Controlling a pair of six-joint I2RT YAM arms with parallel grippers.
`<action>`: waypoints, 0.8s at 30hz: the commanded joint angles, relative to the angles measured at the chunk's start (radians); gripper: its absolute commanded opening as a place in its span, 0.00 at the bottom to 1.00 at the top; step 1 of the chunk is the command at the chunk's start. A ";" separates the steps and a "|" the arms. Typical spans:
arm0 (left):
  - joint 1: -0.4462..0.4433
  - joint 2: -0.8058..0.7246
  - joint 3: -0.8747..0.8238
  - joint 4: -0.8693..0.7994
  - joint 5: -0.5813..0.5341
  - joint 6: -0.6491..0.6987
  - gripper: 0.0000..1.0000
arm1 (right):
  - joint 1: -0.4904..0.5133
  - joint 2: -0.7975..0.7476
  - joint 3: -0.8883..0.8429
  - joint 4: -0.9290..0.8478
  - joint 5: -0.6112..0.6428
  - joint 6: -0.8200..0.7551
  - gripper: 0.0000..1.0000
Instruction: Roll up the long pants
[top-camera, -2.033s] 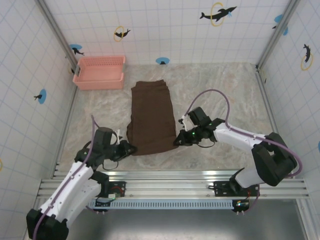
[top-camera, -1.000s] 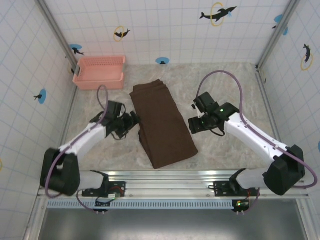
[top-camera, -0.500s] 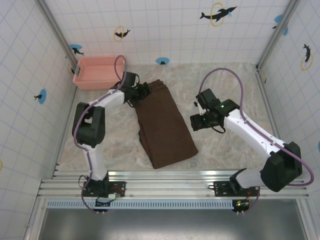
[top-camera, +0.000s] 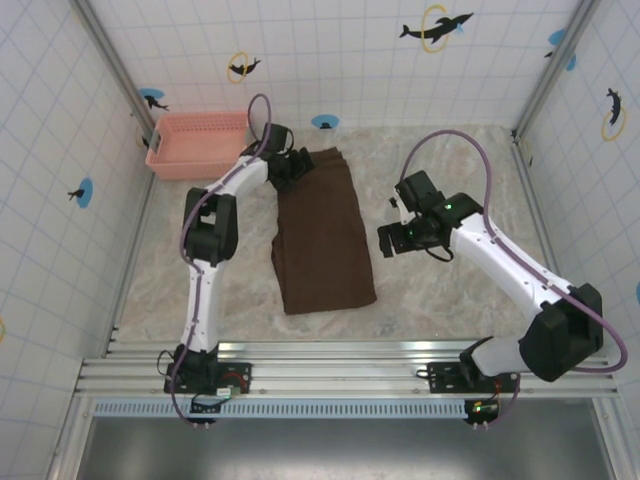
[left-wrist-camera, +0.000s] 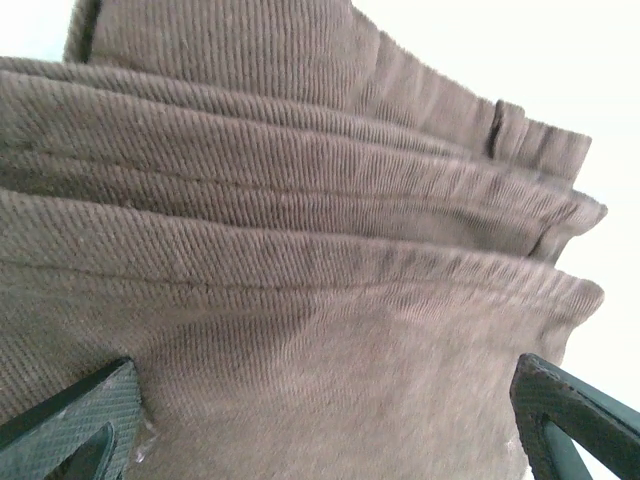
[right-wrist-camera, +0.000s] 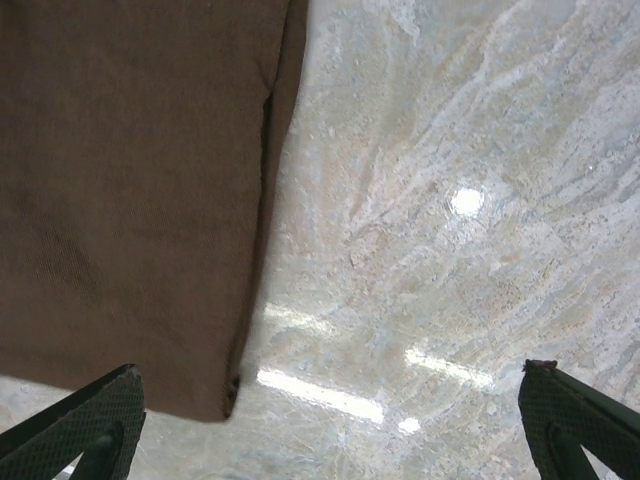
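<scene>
The long pants (top-camera: 323, 235) lie flat on the marble table, dark brown and folded lengthwise, waistband at the far end. My left gripper (top-camera: 297, 166) is at the far left corner of the waistband. In the left wrist view the stacked waistband layers (left-wrist-camera: 300, 200) run across, and my left gripper (left-wrist-camera: 330, 425) stands open with flat fabric between its fingertips (left-wrist-camera: 85, 420). My right gripper (top-camera: 384, 243) hovers just right of the pants' middle. It is open (right-wrist-camera: 330, 425) over bare marble, with the pants' edge and corner (right-wrist-camera: 130, 200) to its left.
A pink plastic basket (top-camera: 197, 144) stands at the back left, close to the left arm's reach. Tiled walls close in the table (top-camera: 460, 170) on three sides. Bare marble lies right of the pants and along the near edge.
The left arm has swung from the near left of the pants up to the waistband at the far end. The pants have turned to lie straighter. The right gripper has opened wider, rising and moving a little away.
</scene>
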 joint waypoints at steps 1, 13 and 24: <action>-0.009 0.179 0.251 -0.162 -0.025 0.039 0.97 | -0.008 0.038 0.049 -0.028 0.004 -0.019 0.99; 0.080 -0.196 0.015 0.180 0.107 0.031 0.97 | 0.053 0.099 0.156 0.000 0.061 -0.151 0.99; 0.044 -1.107 -1.394 0.738 0.131 -0.441 0.97 | 0.307 0.231 0.300 -0.117 0.409 -0.277 0.99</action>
